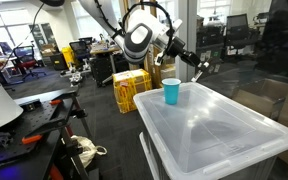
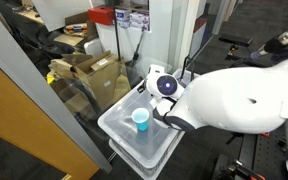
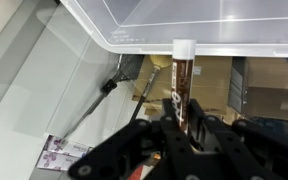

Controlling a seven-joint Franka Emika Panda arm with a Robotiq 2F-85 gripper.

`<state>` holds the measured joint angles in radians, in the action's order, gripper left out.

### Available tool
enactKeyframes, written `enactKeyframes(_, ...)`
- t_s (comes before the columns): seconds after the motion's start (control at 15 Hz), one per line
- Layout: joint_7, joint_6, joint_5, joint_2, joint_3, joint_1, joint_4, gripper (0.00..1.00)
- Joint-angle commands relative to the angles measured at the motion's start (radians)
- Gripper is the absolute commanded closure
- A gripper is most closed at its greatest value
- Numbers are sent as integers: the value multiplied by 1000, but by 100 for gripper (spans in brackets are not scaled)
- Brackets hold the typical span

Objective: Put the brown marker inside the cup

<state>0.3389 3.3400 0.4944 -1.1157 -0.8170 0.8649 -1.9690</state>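
Note:
The blue cup [image 1: 171, 92] stands near the far edge of a clear plastic bin lid; it also shows in an exterior view [image 2: 140, 119]. My gripper [image 1: 196, 66] is beside and a little above the cup, off the lid's edge. In the wrist view my gripper [image 3: 182, 128] is shut on the brown marker [image 3: 182, 80], which sticks out from the jaws with its pale end away from them. The cup is out of the wrist view.
The clear bin lid [image 1: 219, 125] [image 2: 149, 142] [image 3: 184, 25] is the work surface. A yellow crate [image 1: 131, 88] stands on the floor behind it. Cardboard boxes [image 2: 89, 72], chairs and a glass partition surround the bin.

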Motion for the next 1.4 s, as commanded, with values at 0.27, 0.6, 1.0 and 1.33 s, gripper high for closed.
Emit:
enactKeyframes(0.27,16,18,37,-39,-31,127,-14,95)
enactKeyframes(0.6,25,1,74,-71,-49,199,-7,95)
enactKeyframes(1.0,11,-24,95,-80,-53,253,-9,95)
enactKeyframes(1.33,1,-37,87,-58,-48,264,-22,95)
